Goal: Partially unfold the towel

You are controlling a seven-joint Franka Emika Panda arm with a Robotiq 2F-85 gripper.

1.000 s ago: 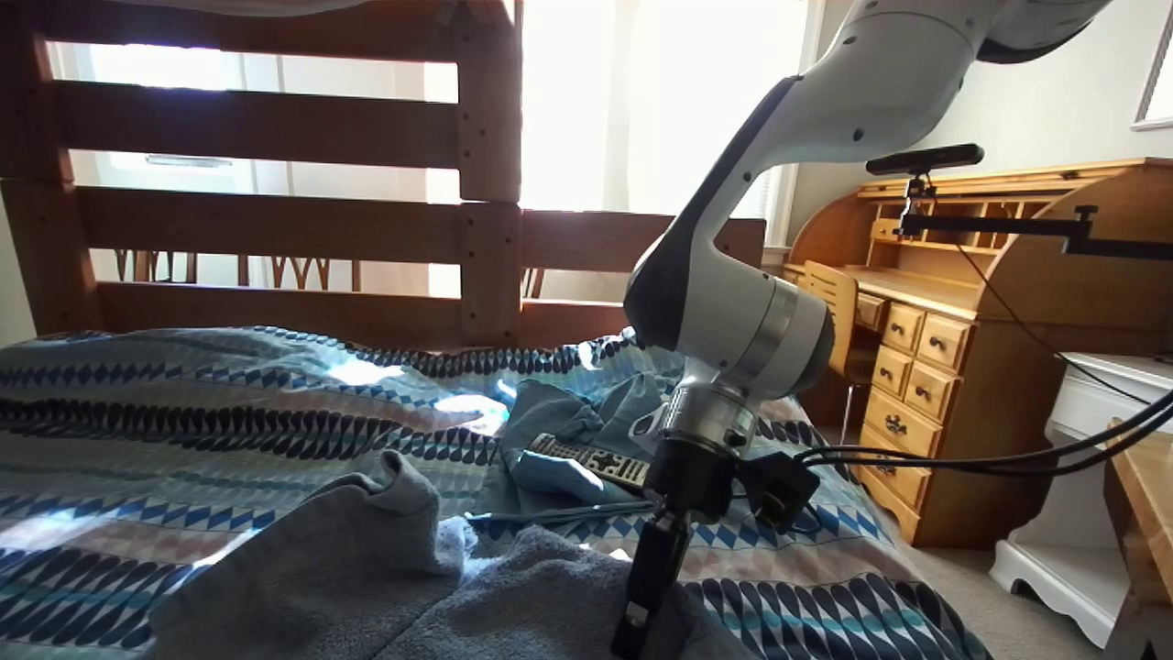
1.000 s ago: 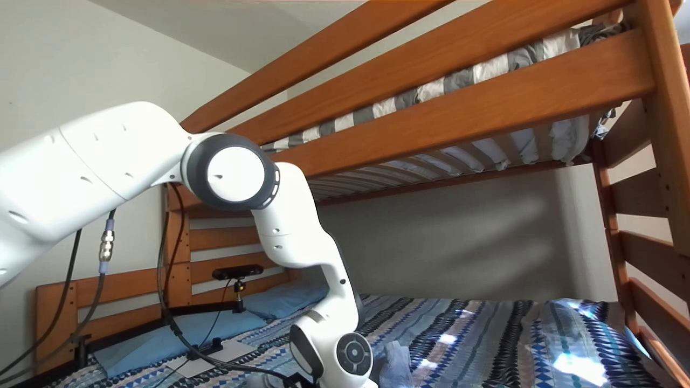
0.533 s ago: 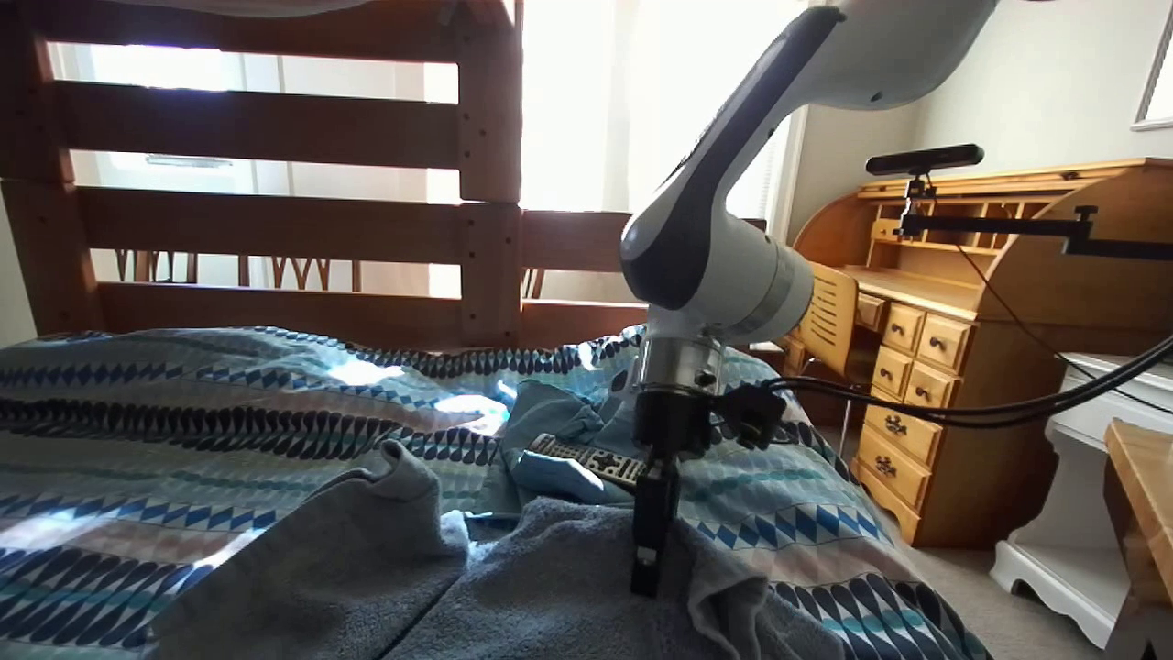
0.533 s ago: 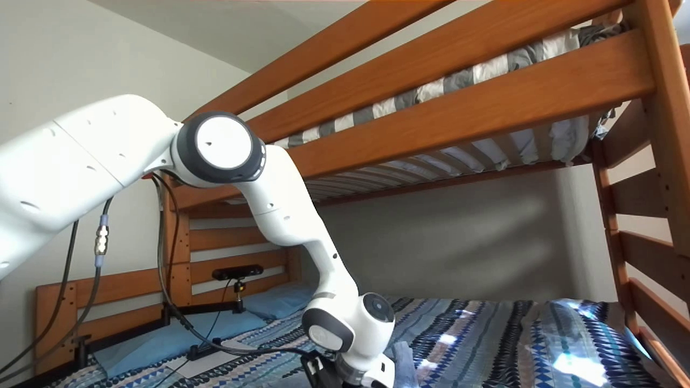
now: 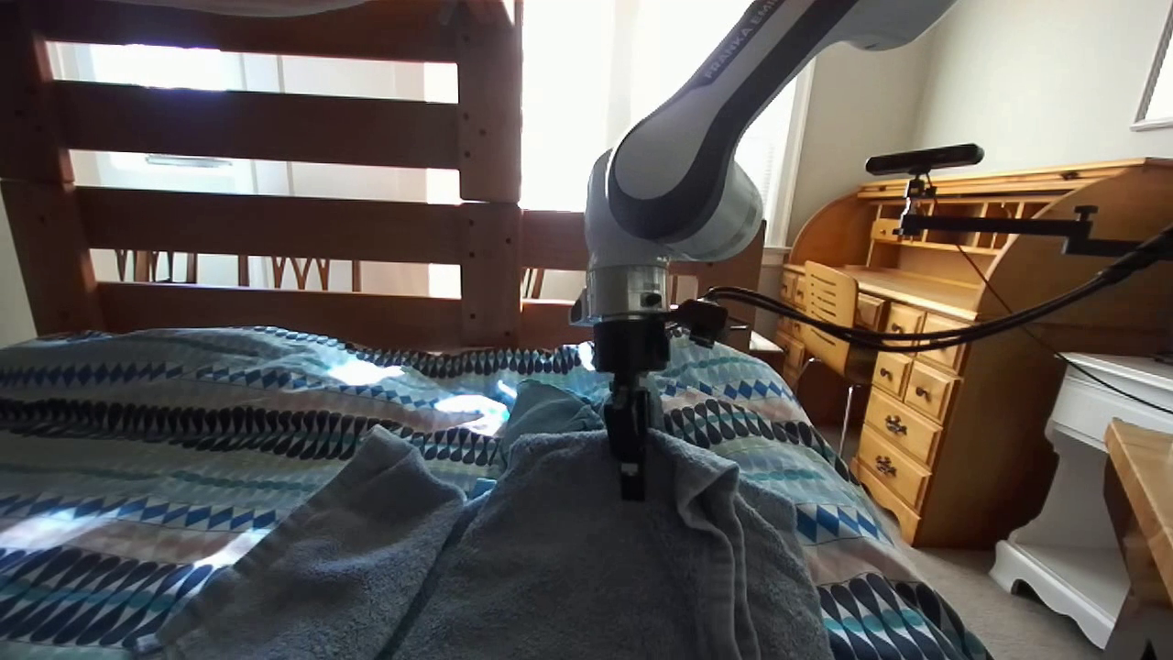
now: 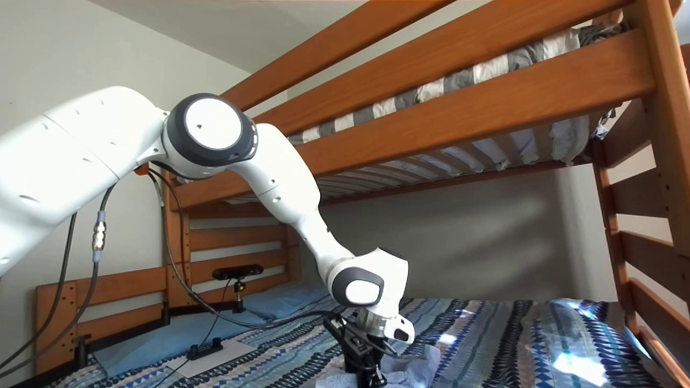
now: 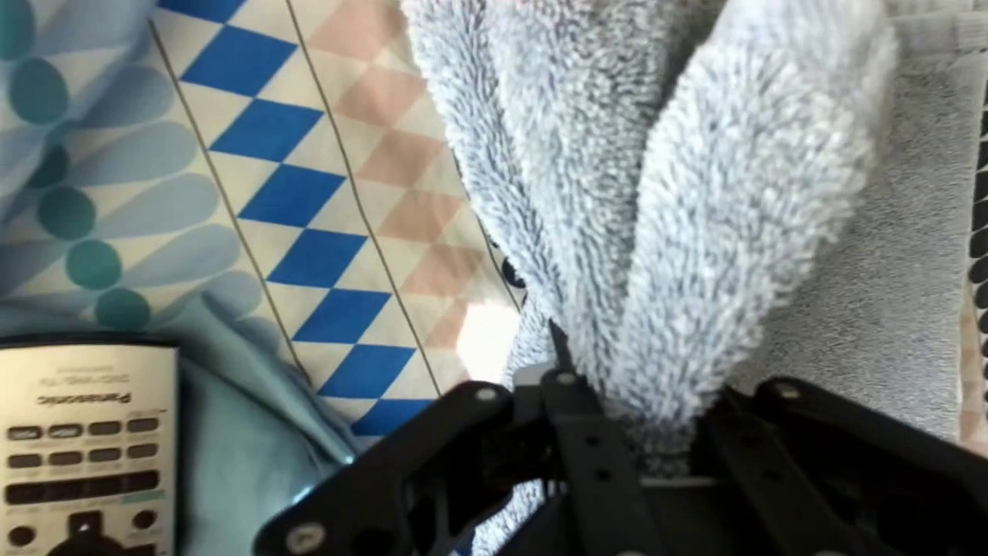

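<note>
We have the gripper (image 7: 656, 425) clamped on the towel (image 5: 568, 559): wrist view shows a thick bunched fold held btwn the black fingers (image 7: 598, 463). Arm (image 5: 683, 147) reaches in from above, gripper pointing approx straight down in an ext. view.

Towel: plain grey-blue, fuzzy, lying over the patterned bedspread (image 5: 82, 458), cut off by the bottom edge of both ext. views. We see it peak at the grip pt, w/ a flap rising to a corner on the left, a dark diag. crease btwn flap & middle, and a folded-over hem right of the fingers. Wrist view: flatter stretch of same cloth to the right of the bunch. No. of layers: we can't tell.

Nearby, wrist view: remote (image 7: 85, 448), marked Panasonic, on a teal cloth (image 7: 239, 417); remote well apart from the towel. In an ext. view we get only a bit of the teal cloth, behind the towel.

Surroundings: wooden bunk frame (image 5: 490, 266); blue pillow (image 6: 291, 299), paper sheet (image 6: 223, 358) & camera on a mount (image 6: 237, 272); roll-top desk (image 5: 1008, 385) w/ chair (image 5: 829, 307) just beside it.
</note>
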